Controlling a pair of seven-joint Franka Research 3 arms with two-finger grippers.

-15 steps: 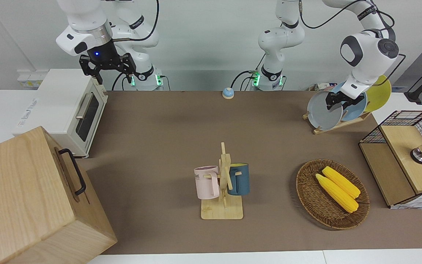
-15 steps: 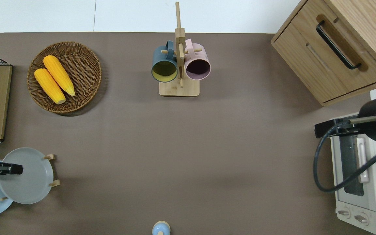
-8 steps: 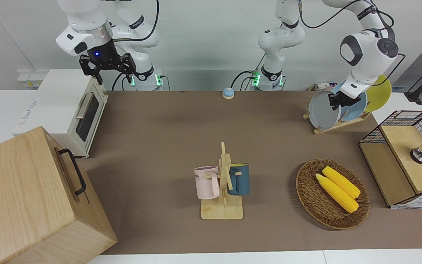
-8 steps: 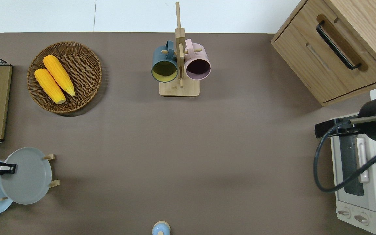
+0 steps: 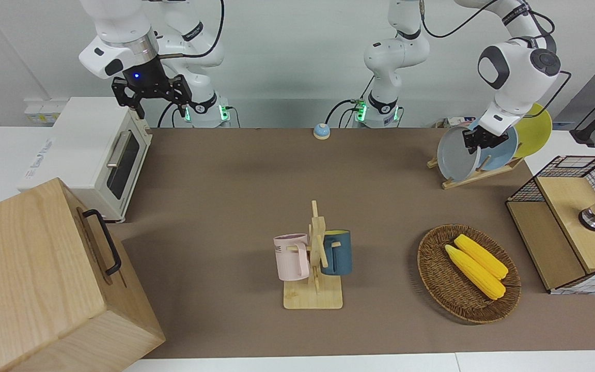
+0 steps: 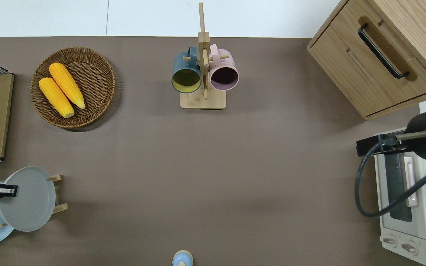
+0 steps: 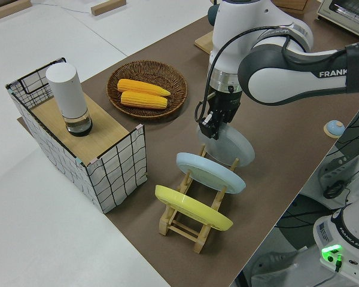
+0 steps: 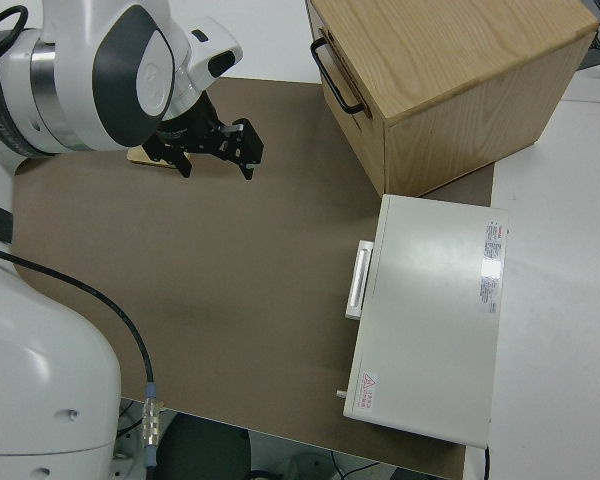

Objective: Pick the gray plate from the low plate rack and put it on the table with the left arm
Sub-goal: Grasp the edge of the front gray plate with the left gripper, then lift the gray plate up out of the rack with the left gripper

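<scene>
**Gray plate tipped more upright at the rack, gripped by the left arm**

Since a second ago, the gray plate [image 5: 455, 154] has been drawn back and tilted more upright, and the left end effector [image 5: 475, 142] has risen slightly with it. Its fingers are closed on the plate's upper rim. In the overhead view the plate [image 6: 28, 198] sits at about eight o'clock on the worktop [image 6: 213, 166], close to the left arm's end.

The plate leans at the end slot of the low plate rack [image 5: 475, 175], the slot toward the middle of the worktop. From these views I cannot tell whether its lower edge touches the rack rails. Seen from the left side, the left arm [image 7: 287, 57] reaches down to the plate [image 7: 230, 145] from above. In the same rack, just beside the gray plate, stands a sky-blue plate [image 7: 209, 172], and next to that a yellow plate [image 7: 191, 208], both slanted on the pegs.

At about ten o'clock in the overhead view lies a wicker basket [image 6: 98, 66] with two ears of corn [image 6: 61, 89]. At twelve o'clock a wooden mug stand [image 6: 203, 55] carries a dark blue mug [image 6: 185, 72] and a pink mug [image 6: 224, 72].

The right arm is parked; its right end effector [image 5: 152, 97] has its fingers spread apart, holding nothing.
</scene>
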